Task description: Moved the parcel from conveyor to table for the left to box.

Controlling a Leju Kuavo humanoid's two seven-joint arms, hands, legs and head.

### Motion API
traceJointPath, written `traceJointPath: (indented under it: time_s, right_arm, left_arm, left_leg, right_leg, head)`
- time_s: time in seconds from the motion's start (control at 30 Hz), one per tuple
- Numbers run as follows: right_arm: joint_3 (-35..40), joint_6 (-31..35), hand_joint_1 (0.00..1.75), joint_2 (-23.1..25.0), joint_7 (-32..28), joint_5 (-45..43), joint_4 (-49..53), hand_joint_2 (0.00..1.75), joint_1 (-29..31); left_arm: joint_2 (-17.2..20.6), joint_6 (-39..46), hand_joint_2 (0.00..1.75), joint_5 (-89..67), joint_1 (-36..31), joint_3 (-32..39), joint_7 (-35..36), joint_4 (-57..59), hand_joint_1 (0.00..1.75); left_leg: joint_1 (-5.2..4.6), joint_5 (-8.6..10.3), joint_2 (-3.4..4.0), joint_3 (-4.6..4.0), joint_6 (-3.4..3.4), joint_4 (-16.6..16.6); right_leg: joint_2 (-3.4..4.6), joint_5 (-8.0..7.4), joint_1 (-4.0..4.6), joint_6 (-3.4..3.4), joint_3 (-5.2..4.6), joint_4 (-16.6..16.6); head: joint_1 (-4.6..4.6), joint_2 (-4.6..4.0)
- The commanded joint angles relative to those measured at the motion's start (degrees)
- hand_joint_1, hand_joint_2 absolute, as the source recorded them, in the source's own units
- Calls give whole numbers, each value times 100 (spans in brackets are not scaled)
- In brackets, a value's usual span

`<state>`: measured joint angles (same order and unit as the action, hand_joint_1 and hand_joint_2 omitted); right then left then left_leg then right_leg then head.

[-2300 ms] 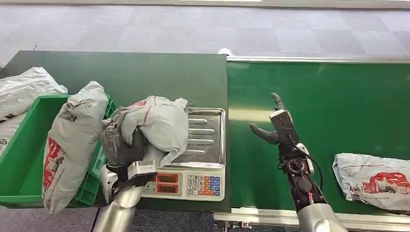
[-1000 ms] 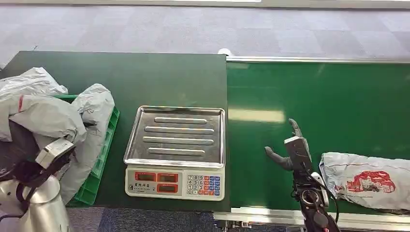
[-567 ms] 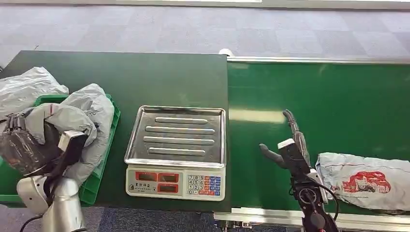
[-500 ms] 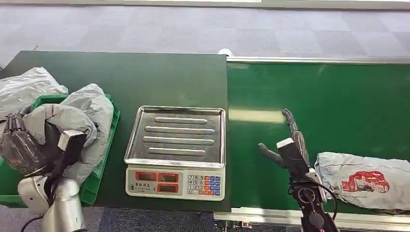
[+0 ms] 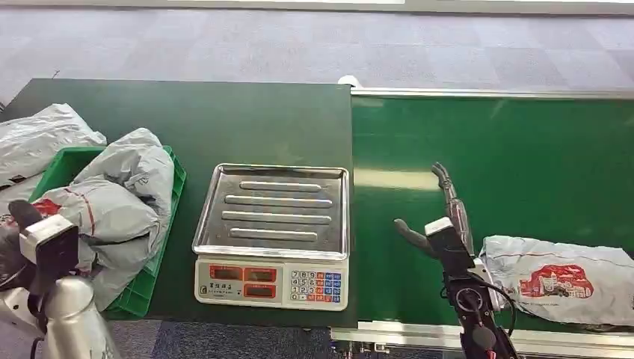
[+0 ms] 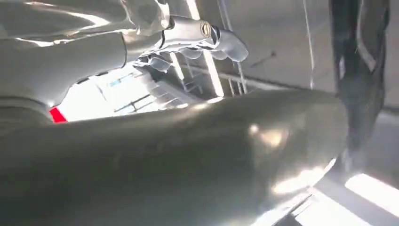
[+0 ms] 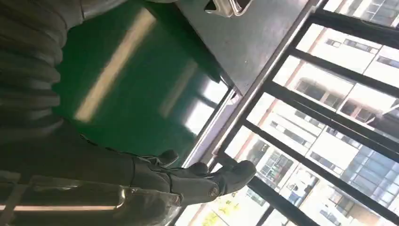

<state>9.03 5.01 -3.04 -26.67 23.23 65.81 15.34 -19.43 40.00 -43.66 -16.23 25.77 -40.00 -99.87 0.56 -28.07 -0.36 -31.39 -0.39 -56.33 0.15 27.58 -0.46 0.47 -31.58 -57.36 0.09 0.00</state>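
One grey parcel lies in the green box just beside the left hand, whose state I cannot tell, while another parcel waits on the conveyor just beside the spread, empty right hand.

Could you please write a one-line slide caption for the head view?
Right hand open on the belt beside a parcel; empty scale on the table; parcels piled in the green bin.

Parcel: crinkled glossy plastic. Scale tray: ribbed shiny metal. Crate: green plastic. Belt: smooth green.
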Motion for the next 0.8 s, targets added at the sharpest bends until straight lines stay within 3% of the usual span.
traceJointPath:
  time_s: [0.03,0.07,0.17,0.2,0.23,0.33,0.37,0.4,0.43,0.47,0.6,0.63,0.67,0.73,0.8]
  right_arm:
    - [-139,-24,0,-37,-308,-593,-198,175,352]
    - [-139,-24,0,-37,-308,-593,-198,175,352]
    - [-176,-21,0,-78,-462,-908,-103,175,394]
    - [-176,-21,0,-78,-462,-908,-103,175,394]
    - [-170,3,0,-65,-515,-992,-88,175,429]
    - [-157,-12,0,-49,-553,-1139,-62,175,445]
    - [-149,-50,0,-49,-550,-1278,-74,175,467]
    - [-149,-50,0,-49,-550,-1278,-74,175,467]
    - [-141,-150,0,-89,-528,-1449,-142,175,521]
    - [-118,-164,0,-113,-534,-1520,-180,175,525]
    - [-118,-164,0,-113,-534,-1520,-180,175,525]
    - [-119,-180,0,-152,-564,-1608,-223,175,512]
    - [-102,-184,0,-155,-565,-1630,-235,175,517]
    - [-79,-196,0,-109,-533,-1694,-200,175,502]
    - [-76,-214,0,-90,-501,-1723,-182,175,502]
  left_arm:
    - [504,0,0,1592,521,-1921,0,-1182,0]
    - [504,0,0,1592,521,-1921,0,-1182,0]
    - [852,0,0,1792,643,-3040,0,-1126,0]
    - [852,0,0,1792,643,-3040,0,-1126,0]
    - [881,0,175,1663,630,-3441,0,-1115,0]
    - [936,0,175,1847,612,-3987,0,-1147,0]
    - [1229,0,175,2096,548,-4592,0,-919,0]
    - [1229,0,175,2096,548,-4592,0,-919,0]
    - [1373,0,175,2330,455,-5125,0,-698,0]
    - [1361,-361,175,2253,481,-5197,330,-881,0]
    - [1361,-361,175,2253,481,-5197,330,-881,0]
    - [1810,-173,175,3321,166,-6039,0,-178,0]
    - [1877,-356,175,3584,89,-6188,0,-39,0]
    - [1593,-1581,175,4098,135,-6014,0,804,0]
    - [1522,-1918,175,4200,157,-5954,0,1044,0]
  left_leg:
    - [1,1,14,-10,2,-4]
    - [0,2,-1,-8,1,-2]
    - [1,3,-5,-7,2,-2]
    - [0,4,-9,-7,2,-2]
    - [0,4,-11,-6,1,-2]
    - [-1,3,-7,-6,2,-2]
    - [-4,6,-3,-2,2,3]
    - [-1,5,-8,-5,1,0]
    - [-1,9,-12,-6,2,2]
    - [-2,8,-16,-5,1,2]
    - [-2,2,-5,3,1,2]
    - [-3,5,-2,5,1,7]
    - [-5,7,-12,9,2,9]
    - [-5,11,-24,11,1,14]
    - [-4,19,-20,13,1,22]
  right_leg:
    - [10,-7,2,-1,-13,0]
    - [-4,-2,1,0,-6,0]
    - [-9,-2,1,0,-6,1]
    - [-12,-1,0,-1,-6,0]
    - [-14,-1,0,0,-4,0]
    - [-9,-3,-1,0,-6,0]
    - [-6,-6,-4,0,-5,3]
    - [-11,-4,-1,0,-3,2]
    - [-16,-6,-1,-1,-3,5]
    - [-19,-4,-2,-1,-3,4]
    - [-5,-3,-2,-1,1,4]
    - [-4,-6,-2,-1,2,8]
    - [-14,-3,-5,-1,8,9]
    - [-26,-3,-5,-1,12,13]
    - [-26,-13,-4,-2,12,22]
  head:
    - [0,0]
    - [-2,0]
    - [-4,0]
    - [-2,0]
    - [0,0]
    - [-2,0]
    - [0,0]
    - [0,0]
    - [0,0]
    - [-2,0]
    - [0,0]
    - [-2,0]
    - [-2,0]
    - [-2,0]
    - [-2,0]
